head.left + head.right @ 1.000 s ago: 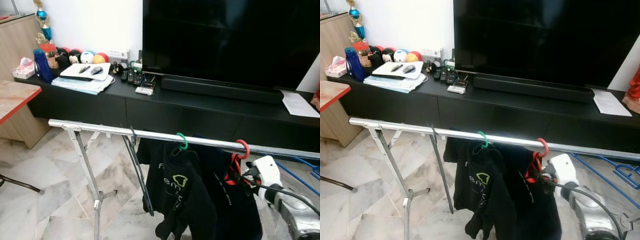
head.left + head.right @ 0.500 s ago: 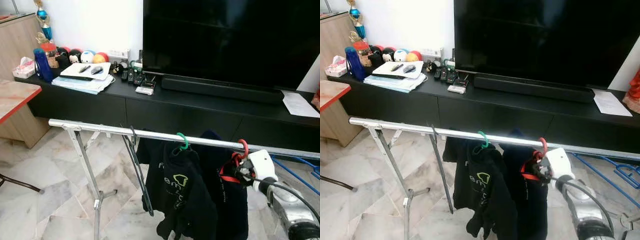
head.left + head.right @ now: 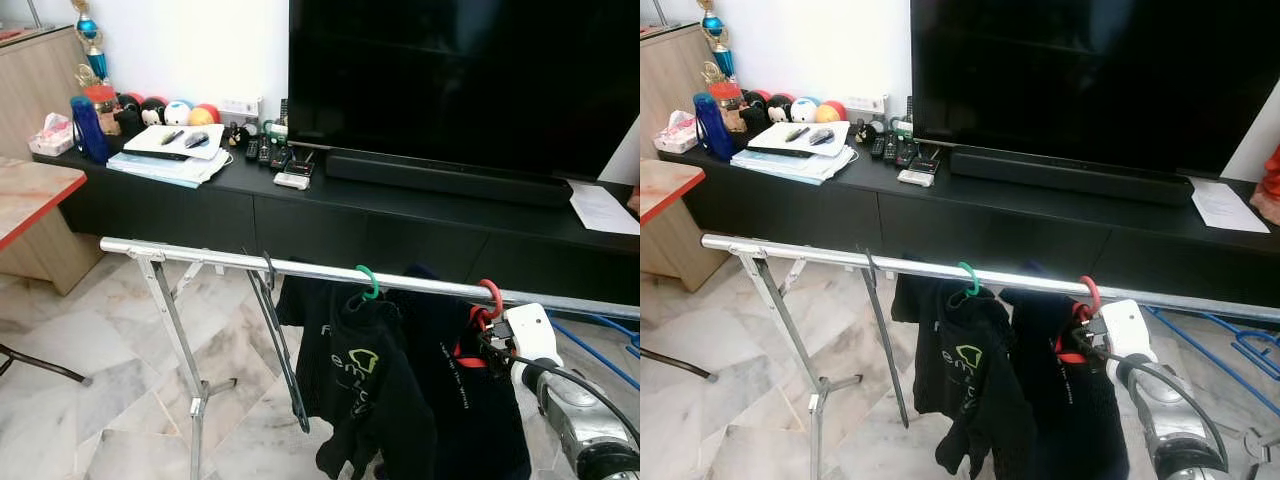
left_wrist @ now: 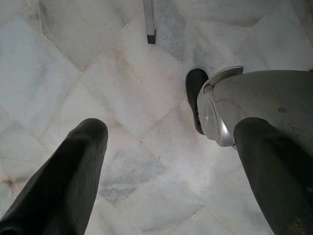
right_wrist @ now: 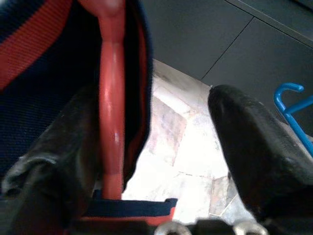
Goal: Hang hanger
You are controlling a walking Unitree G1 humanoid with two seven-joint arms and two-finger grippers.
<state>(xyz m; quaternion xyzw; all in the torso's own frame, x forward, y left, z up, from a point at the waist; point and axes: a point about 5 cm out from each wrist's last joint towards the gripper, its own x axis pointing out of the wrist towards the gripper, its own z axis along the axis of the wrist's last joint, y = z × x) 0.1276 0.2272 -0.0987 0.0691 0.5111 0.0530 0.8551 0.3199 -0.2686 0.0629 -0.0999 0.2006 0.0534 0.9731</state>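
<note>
— Where's the red hanger [image 3: 489, 296]?

— Hooked over the silver rail [image 3: 300, 269], right of the green hanger [image 3: 368, 282], with its dark shirt [image 3: 462, 400] hanging below.

— And the right gripper [image 5: 161, 142]?

— Just beside the hanger's neck, fingers spread; one finger [image 5: 58, 147] lies against the red bar, nothing clamped.

— The left gripper [image 4: 171, 161]?

— Down over the marble floor [image 4: 122, 98], fingers apart.

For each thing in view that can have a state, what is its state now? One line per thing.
Red hanger: hooked over the rail, carrying a dark garment.
Green hanger: hooked over the rail, carrying a black garment.
Rail: level on its stand.
Television: screen dark.
Right gripper: open, the red hanger's stem beside one finger.
Left gripper: open, pointing at the floor.
</note>
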